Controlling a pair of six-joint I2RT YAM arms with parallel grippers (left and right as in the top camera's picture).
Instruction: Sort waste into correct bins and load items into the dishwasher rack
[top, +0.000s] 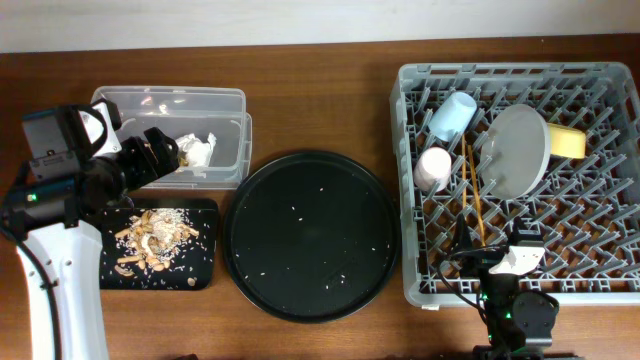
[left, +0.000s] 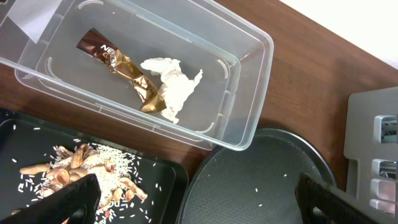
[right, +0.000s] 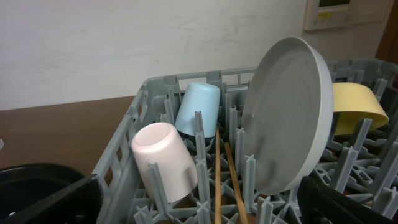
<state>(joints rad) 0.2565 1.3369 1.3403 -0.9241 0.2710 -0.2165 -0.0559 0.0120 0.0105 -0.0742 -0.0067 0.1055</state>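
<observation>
Dark fingertips of my left claw (left: 198, 186) frame the bottom corners of its wrist view, spread wide and holding nothing. Just ahead of it lies the clear tub (left: 245, 93), with the brown-gold wrapper (left: 127, 71) and the white tissue (left: 171, 87) touching on its floor. Under one finger the shallow black tray (left: 25, 134) holds food scraps (left: 81, 168). Under the other is the round black tray (left: 261, 180), its rim close to the tub's corner. My right claw (right: 199, 186), also wide and empty, hovers at the near wall of the grey rack (right: 121, 146). Ahead of it, among upright pegs, the pink cup (right: 165, 162) and the light-blue cup (right: 198, 109) lean to the left. The chopsticks (right: 233, 174) run straight ahead. To the right, the grey plate (right: 286, 118) stands on edge, screening the yellow bowl (right: 357, 106).
</observation>
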